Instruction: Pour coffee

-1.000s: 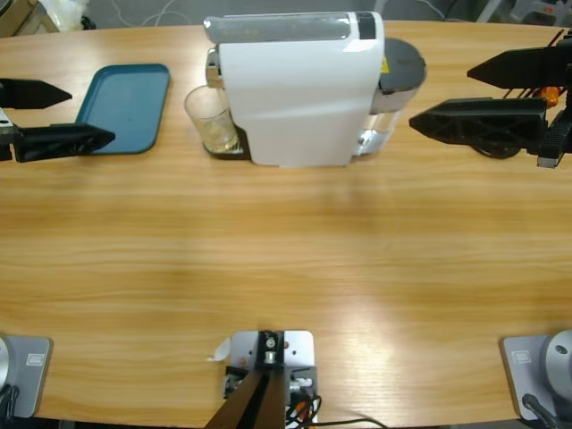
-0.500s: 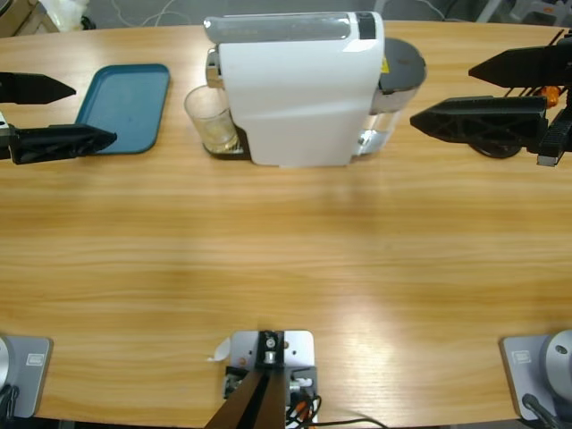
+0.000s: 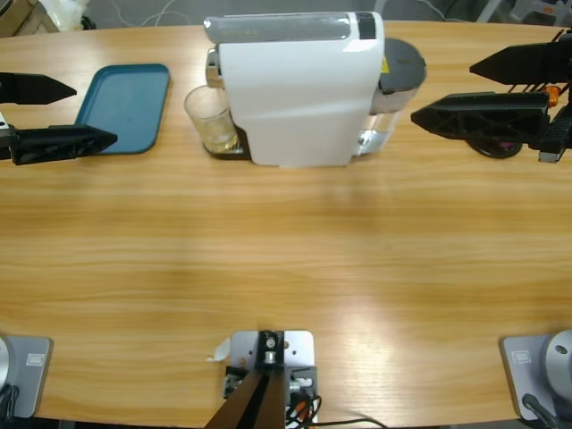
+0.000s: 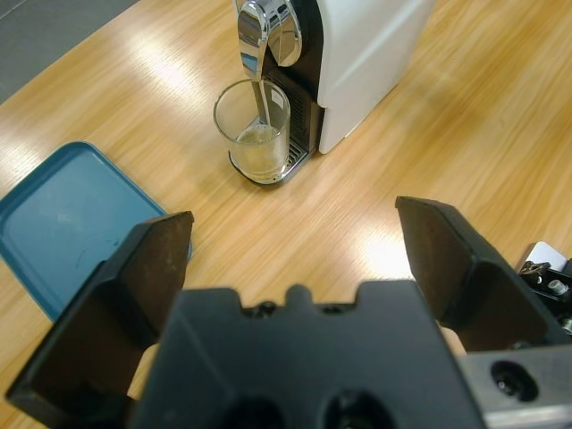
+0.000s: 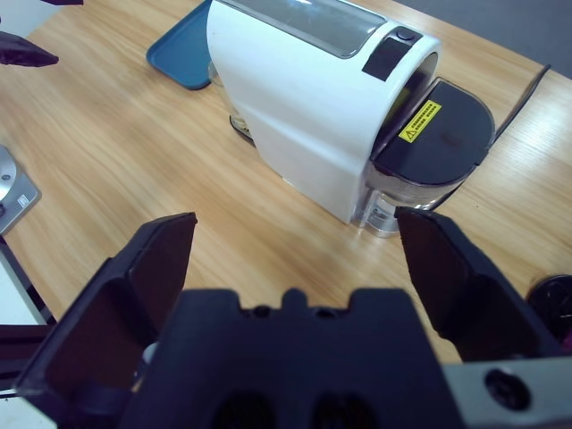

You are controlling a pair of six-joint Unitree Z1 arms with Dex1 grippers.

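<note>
A white coffee machine (image 3: 299, 89) stands at the table's far middle, also seen in the right wrist view (image 5: 304, 116). Under its chrome spout (image 4: 264, 31) a clear glass (image 3: 210, 118) (image 4: 259, 134) sits on the drip tray. The glass holds a shallow layer of pale coffee (image 4: 257, 156), and a thin stream runs down into it. My left gripper (image 3: 94, 113) (image 4: 295, 223) hovers open at the left edge, well short of the glass. My right gripper (image 3: 442, 93) (image 5: 295, 225) is open to the right of the machine and holds nothing.
A teal tray (image 3: 125, 107) (image 4: 63, 223) lies left of the glass, beside my left gripper. The machine's grey-lidded water tank (image 3: 402, 67) faces my right gripper. A dark round object (image 3: 492, 143) lies under the right arm. Bare wood fills the near half.
My left gripper has edged slightly to the right. The right gripper, the glass and the machine stay where they were.
</note>
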